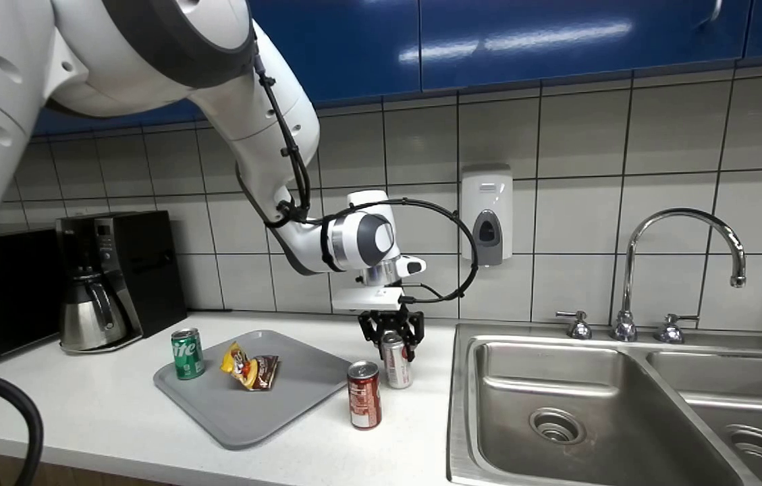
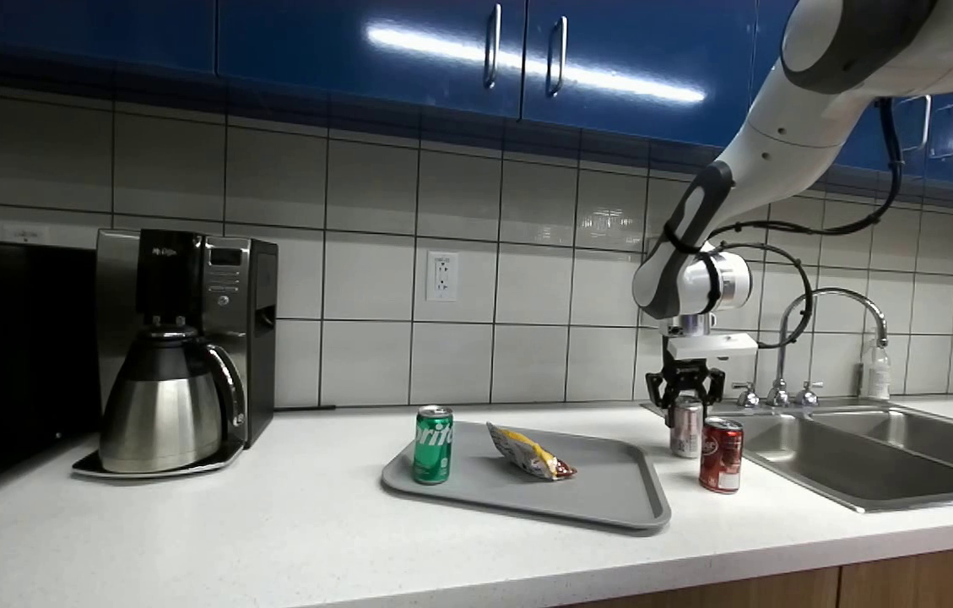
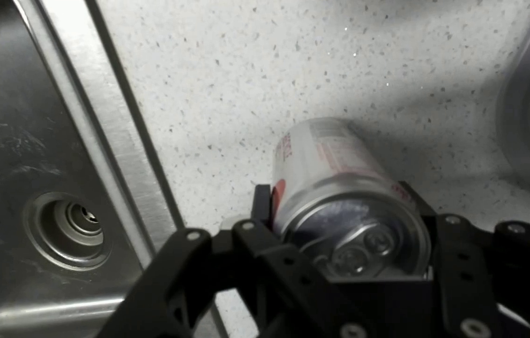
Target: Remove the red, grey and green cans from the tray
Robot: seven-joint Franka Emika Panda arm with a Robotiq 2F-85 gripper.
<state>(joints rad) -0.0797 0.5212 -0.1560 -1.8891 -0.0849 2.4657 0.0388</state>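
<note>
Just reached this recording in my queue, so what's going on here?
A robot arm is clearing cans off a tray. Its claw is opening around the grey can, between the tray and the sink; whether its base touches the counter is hard to tell. The red can stands nearby on the counter. The green can is on the tray along with a snack packet, so that can appears left to remove.

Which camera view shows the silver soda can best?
The wrist view: the silver soda can appears largest there, lid and side showing, gripper fingers on either side. Both exterior views show it smaller, mostly side-on, with the red soda can nearby.
</note>
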